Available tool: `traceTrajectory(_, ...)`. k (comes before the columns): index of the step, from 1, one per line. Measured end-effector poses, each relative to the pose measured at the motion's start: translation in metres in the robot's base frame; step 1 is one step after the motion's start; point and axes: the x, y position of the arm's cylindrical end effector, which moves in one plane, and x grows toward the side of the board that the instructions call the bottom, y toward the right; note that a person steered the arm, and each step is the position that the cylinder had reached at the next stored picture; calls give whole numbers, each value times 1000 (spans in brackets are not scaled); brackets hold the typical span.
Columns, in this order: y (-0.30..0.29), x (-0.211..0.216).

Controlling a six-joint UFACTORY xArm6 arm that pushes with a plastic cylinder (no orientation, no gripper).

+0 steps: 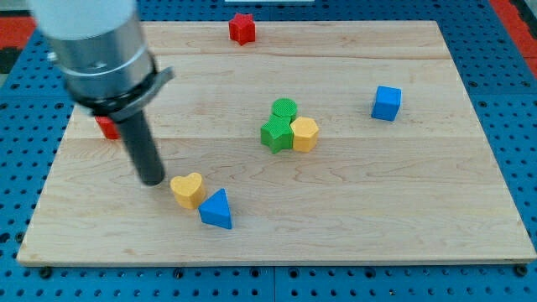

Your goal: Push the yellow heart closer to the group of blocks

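Yellow heart (188, 190) lies on the desk (377, 218) toward the view's lower left, flat on the wood. Your tip (152, 179) sits just beside it on the view's left, close but whether it touches cannot be told. No gripper on this rig, so no jaw state to log; the arm ends in the plain dark rod only.

Neighbours, as you see them:
- Blue triangle (217, 210) just below and to the view's right of the heart, touching or nearly so.
- The group sits toward the view's centre, up and to the right of the heart: green cylinder (284, 108) at top, green block (274, 134) of star-like shape below it, yellow hexagon (304, 133) at its right. All three are packed together.
- Blue cube (387, 102) stands alone, well apart on the view's right.
- Red block (242, 28) at the top edge of the desk, shape unclear.
- A second red block (106, 127) at the view's left, mostly hidden behind the arm.

In the way: bare wood lies between the heart and the group. The blue triangle crowds the heart's lower right side only.

Count: two yellow, two green, two blue, two red. Eight blocks in all.
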Motion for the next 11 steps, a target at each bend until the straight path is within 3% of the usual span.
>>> traceTrajectory(1,3,30)
traceTrajectory(4,137,-17)
traceTrajectory(6,148,0)
traceTrajectory(8,216,0)
traceTrajectory(11,207,-18)
